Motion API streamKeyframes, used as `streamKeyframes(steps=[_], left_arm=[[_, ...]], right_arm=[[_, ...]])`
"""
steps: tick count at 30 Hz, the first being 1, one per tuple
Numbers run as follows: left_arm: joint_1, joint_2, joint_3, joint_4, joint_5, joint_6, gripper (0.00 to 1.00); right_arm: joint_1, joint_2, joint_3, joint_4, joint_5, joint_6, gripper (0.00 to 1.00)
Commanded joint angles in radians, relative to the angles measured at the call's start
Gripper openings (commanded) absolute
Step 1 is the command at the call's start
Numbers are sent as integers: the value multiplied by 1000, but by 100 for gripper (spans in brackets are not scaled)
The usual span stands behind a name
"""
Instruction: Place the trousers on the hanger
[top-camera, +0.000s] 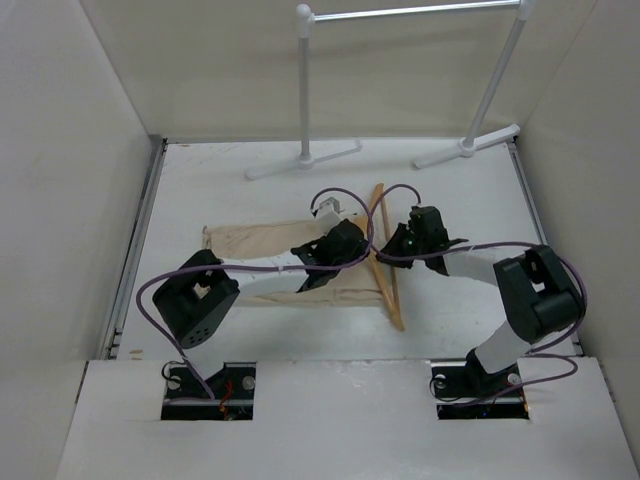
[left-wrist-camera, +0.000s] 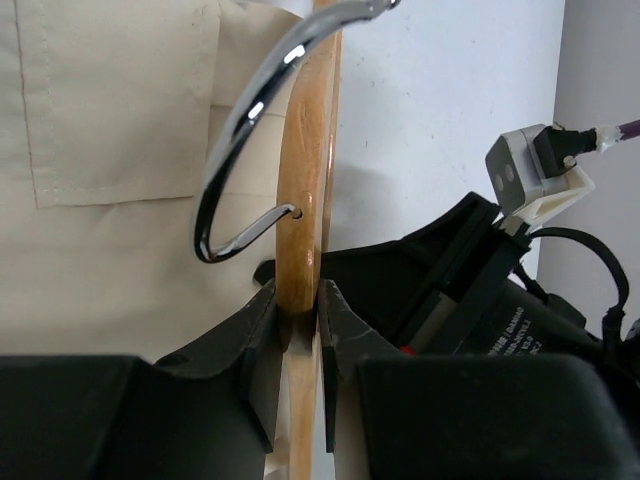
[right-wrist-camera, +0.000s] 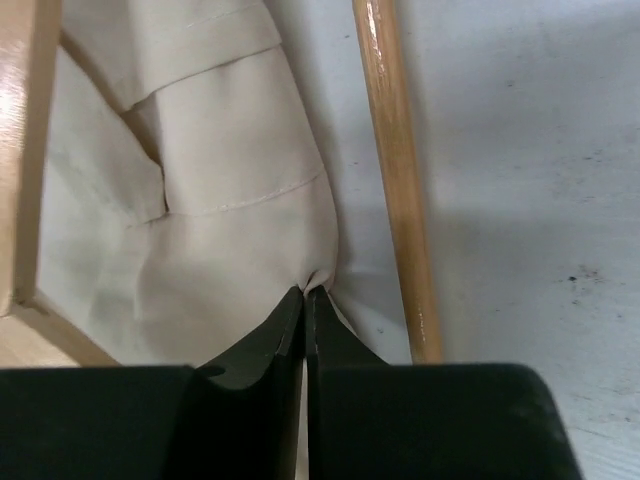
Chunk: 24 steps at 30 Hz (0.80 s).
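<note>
The beige trousers (top-camera: 255, 240) lie flat across the middle of the table, mostly under the two arms. The wooden hanger (top-camera: 388, 275) lies at their right end. My left gripper (top-camera: 352, 240) is shut on the hanger's wooden top (left-wrist-camera: 305, 180) beside its metal hook (left-wrist-camera: 245, 120), with the trousers (left-wrist-camera: 110, 130) below it. My right gripper (top-camera: 395, 243) is shut on an edge of the trousers (right-wrist-camera: 220, 230), pinched at the fingertips (right-wrist-camera: 306, 298). A hanger bar (right-wrist-camera: 395, 170) lies just right of that pinch.
A white tubular clothes rack (top-camera: 400, 80) stands at the back of the table, its feet (top-camera: 300, 160) on the surface. White walls close in the left, right and back sides.
</note>
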Motion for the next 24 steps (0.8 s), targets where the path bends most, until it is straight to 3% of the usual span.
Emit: streamKeyframes(steps=[1, 14, 24], left_arm=[[7, -47, -43, -58, 2, 6, 0], [123, -230, -221, -98, -22, 22, 0], [249, -452, -349, -236, -22, 90, 0]], right_arm=[[-28, -72, 1, 122, -56, 68, 6], [-137, -298, 43, -91, -23, 3, 4], [-225, -324, 0, -140, 26, -13, 4]])
